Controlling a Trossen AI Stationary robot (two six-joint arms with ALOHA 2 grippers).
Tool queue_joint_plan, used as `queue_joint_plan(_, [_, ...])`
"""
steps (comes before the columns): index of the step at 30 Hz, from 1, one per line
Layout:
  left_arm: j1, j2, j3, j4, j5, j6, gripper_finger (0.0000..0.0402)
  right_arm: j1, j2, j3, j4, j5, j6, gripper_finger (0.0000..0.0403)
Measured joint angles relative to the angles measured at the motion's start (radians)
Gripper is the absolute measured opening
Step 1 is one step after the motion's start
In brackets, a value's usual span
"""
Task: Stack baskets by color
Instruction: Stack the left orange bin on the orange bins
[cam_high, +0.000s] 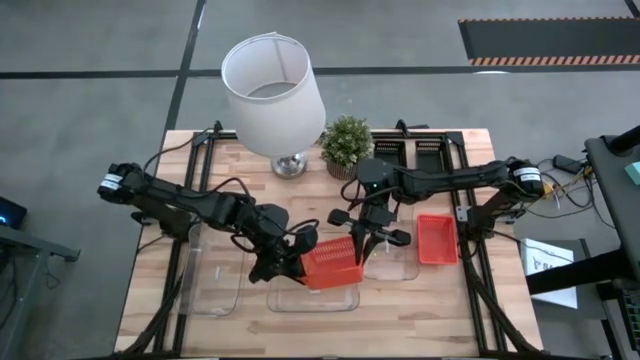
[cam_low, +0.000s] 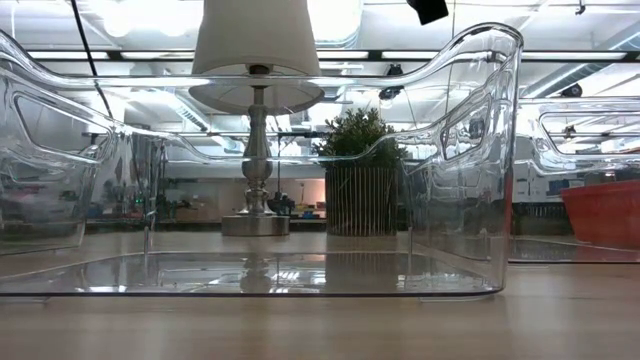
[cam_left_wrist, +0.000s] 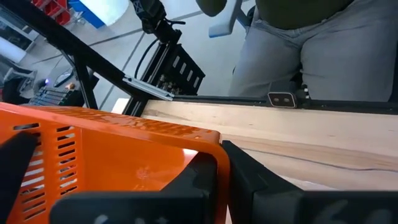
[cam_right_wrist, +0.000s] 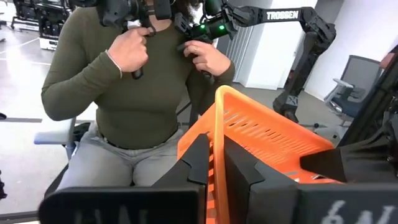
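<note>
Both grippers clamp one red-orange basket (cam_high: 331, 262), lifted over the clear basket (cam_high: 312, 296) at the near table edge. The left gripper (cam_high: 283, 262) pinches its left wall and the right gripper (cam_high: 358, 243) its far-right rim, probably to keep it level. Further right a second red-orange basket (cam_high: 437, 240) waits as its likely stacking partner, beyond another clear basket (cam_high: 391, 262)

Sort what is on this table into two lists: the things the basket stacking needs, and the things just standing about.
Belongs to the job:
- red-orange slatted plastic basket, gripped by the left gripper and right gripper
- second red-orange plastic basket
- clear transparent plastic baskets

Just standing about:
- white lampshade on its metal lamp
- small potted green plant
</note>
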Motion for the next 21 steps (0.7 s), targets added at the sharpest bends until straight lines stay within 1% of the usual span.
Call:
queue_joint_plan(3, [0.002, 0.0, 0.0, -0.002, 0.002, -0.001, 0.0002, 0.0, 0.0, 0.0, -0.005, 0.0, 0.0, 0.0013])
queue_joint_plan(6, [0.006, 0.0, 0.0, -0.006, 0.003, -0.023, 0.0021, 0.0, 0.0, 0.0, -0.014, -0.001, 0.001, 0.0013])
queue_joint_plan(13, [0.016, -0.001, -0.003, -0.007, 0.003, -0.053, 0.0105, -0.001, 0.0, 0.0, -0.01, 0.009, 0.01, 0.0011])
queue_joint_plan(16, [0.016, -0.004, -0.005, -0.012, 0.002, -0.054, 0.0134, -0.001, 0.0, 0.0, -0.013, 0.008, 0.02, 0.0011])
queue_joint_plan(19, [0.016, -0.015, -0.005, -0.029, -0.037, -0.054, 0.015, -0.001, 0.0, 0.0, -0.021, 0.007, 0.042, 0.0009])
queue_joint_plan(21, [0.017, -0.024, -0.005, -0.047, -0.082, -0.053, 0.0155, -0.001, -0.001, 0.0, -0.049, 0.001, 0.044, 0.0009])
